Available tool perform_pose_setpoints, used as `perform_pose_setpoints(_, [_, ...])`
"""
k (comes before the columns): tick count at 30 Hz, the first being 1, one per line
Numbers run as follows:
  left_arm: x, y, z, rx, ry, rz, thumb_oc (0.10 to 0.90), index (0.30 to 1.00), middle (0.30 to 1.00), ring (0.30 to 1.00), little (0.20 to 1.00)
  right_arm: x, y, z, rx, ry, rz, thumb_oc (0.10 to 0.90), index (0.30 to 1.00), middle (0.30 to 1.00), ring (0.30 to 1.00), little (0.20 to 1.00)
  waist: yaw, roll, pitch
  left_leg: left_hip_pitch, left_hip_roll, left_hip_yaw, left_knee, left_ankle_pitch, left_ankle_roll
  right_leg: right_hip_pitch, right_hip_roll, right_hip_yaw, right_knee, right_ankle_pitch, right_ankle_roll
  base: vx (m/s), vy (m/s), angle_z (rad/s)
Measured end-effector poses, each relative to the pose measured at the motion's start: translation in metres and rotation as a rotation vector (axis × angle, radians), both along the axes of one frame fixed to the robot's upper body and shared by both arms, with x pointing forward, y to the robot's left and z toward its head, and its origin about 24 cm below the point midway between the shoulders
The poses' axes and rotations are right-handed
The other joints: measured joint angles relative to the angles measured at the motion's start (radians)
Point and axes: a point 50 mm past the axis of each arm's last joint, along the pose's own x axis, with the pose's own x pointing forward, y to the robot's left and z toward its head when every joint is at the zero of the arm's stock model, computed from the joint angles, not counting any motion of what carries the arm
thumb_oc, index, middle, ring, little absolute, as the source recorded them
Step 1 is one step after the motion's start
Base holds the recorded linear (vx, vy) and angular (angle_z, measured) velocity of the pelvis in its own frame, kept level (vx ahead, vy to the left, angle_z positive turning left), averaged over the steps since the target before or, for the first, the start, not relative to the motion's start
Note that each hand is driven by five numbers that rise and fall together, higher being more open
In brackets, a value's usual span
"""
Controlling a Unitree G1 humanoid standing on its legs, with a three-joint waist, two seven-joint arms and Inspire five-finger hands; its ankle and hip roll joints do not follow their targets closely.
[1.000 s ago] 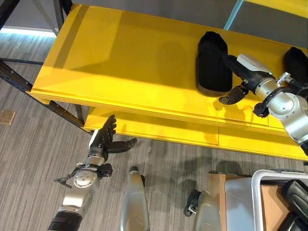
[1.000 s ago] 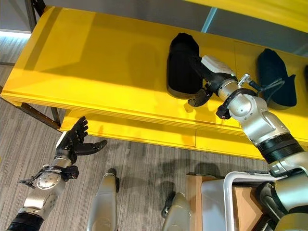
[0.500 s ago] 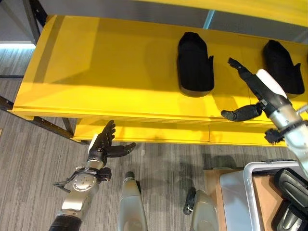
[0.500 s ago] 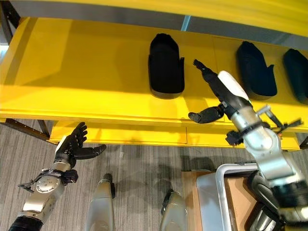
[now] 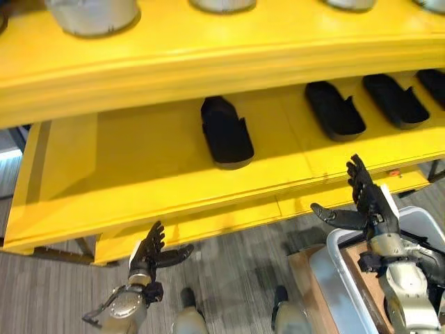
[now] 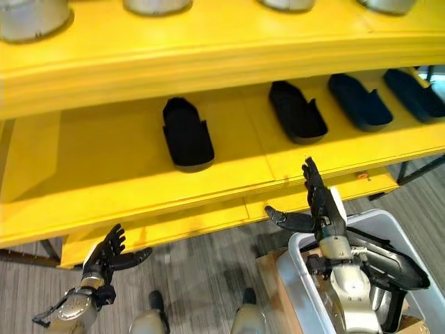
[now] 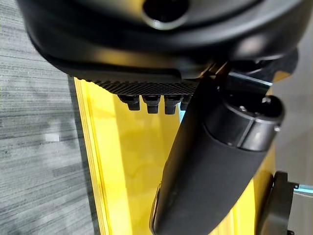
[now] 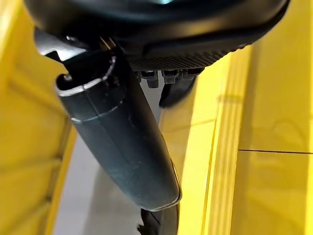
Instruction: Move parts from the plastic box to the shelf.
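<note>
Four black parts [image 5: 224, 132] lie on the yellow shelf [image 5: 139, 160] as the empty right hand [image 6: 321, 203], fingers spread, should descend squarely into the plastic box [image 6: 306, 275] for another, left hand [image 5: 149, 255] idle and relaxed.

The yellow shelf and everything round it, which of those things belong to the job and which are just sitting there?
Part of the job:
- black parts on the yellow shelf
- plastic box
- right hand, open, empty, above the box
- left hand, open, idle

Just there:
- grey tubs on the top shelf
- wooden board under the box
</note>
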Motion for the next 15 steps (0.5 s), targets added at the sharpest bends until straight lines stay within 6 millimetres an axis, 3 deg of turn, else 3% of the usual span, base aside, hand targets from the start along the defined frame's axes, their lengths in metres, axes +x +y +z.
perform_pose_setpoints(3, [-0.009, -0.002, -0.007, -0.015, 0.027, 0.026, 0.9, 1.0, 1.0, 1.0, 1.0, -0.012, 0.003, -0.014, 0.053, 0.046, -0.013, 0.9, 1.0, 1.0, 1.0, 1.0, -0.016, 0.014, -0.035, 0.039, 0.015, 0.014, -0.064, 0.032, -0.008, 0.015, 0.022, 0.004, -0.032, 0.012, -0.007, -0.01, -0.068, -0.16])
perform_pose_setpoints(8, [-0.016, -0.006, -0.012, -0.028, 0.046, 0.04, 0.9, 1.0, 1.0, 1.0, 1.0, -0.017, 0.009, -0.024, 0.089, 0.093, 0.021, 0.9, 1.0, 1.0, 1.0, 1.0, -0.024, 0.06, -0.081, 0.084, 0.052, 0.057, -0.145, 0.073, -0.015, 0.014, 0.078, 0.034, -0.07, 0.04, -0.02, -0.03, -0.102, -0.21])
perform_pose_setpoints(15, [-0.013, -0.019, -0.012, -0.064, 0.008, 0.045, 0.9, 1.0, 1.0, 1.0, 1.0, -0.029, 0.007, -0.042, 0.086, 0.187, 0.031, 0.9, 1.0, 1.0, 1.0, 1.0, -0.025, 0.101, -0.109, 0.079, 0.116, 0.052, -0.158, 0.096, 0.01, -0.04, 0.144, 0.031, 0.022, -0.011, -0.064, -0.07, -0.147, -0.07])
